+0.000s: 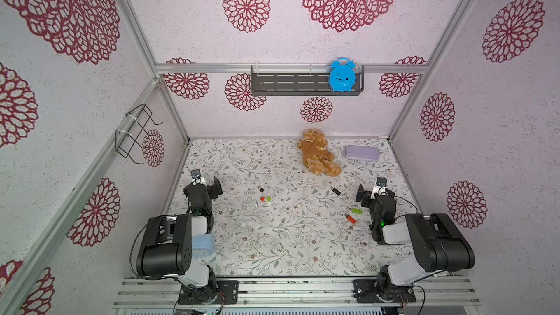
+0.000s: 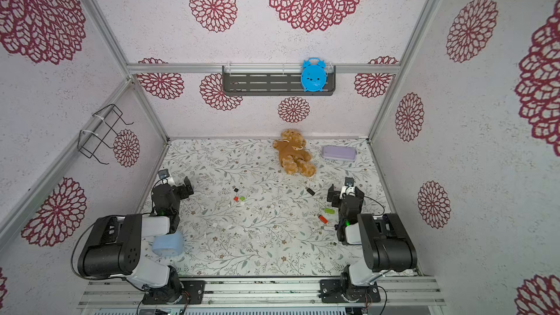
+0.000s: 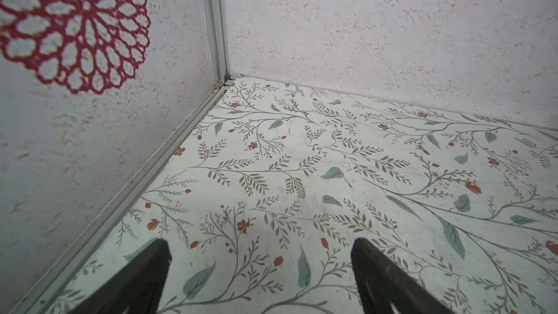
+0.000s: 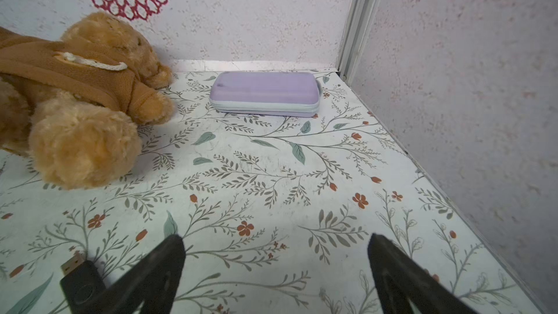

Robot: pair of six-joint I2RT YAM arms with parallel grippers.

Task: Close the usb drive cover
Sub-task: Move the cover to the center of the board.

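Two arms stand at the near edge of the floral-patterned desk (image 1: 288, 256), one on each side. The left pincer (image 3: 261, 243) hangs over bare desk by the left wall, its two dark fingers spread wide with nothing between them. The right pincer (image 4: 274, 237) is spread just as wide and is also empty, low over the right side of the desk.

One black usb drive (image 4: 80, 282) lies flat just left of the right pincer, its metal plug bare and uncovered. In both top views the black usb drive (image 1: 335, 191) sits right of centre. Two more drives lie near the right arm: one green usb drive (image 1: 357, 210) and, slightly nearer, one orange usb drive (image 1: 351, 218). A pale piece nearer still is too small to make out.

Left of centre, well apart from the drives, four small caps sit in a cluster:
- one black cap (image 1: 261, 190), farthest
- one red cap (image 1: 262, 198)
- one green cap (image 1: 268, 198), just right of the red one
- one white cap (image 1: 269, 203), nearest

A few tiny white bits (image 1: 244, 224) lie scattered nearer; I cannot tell what they are.

At the far edge lie one brown plush teddy bear (image 1: 318, 153) and, to its right, one lilac zipped case (image 1: 362, 153). One blue plastic alarm clock (image 1: 342, 74) stands on one grey slotted shelf (image 1: 288, 84) on the far wall. One black wire basket (image 1: 136, 134) hangs on the left wall. One pale blue round object (image 1: 203, 245) sits under the left arm.
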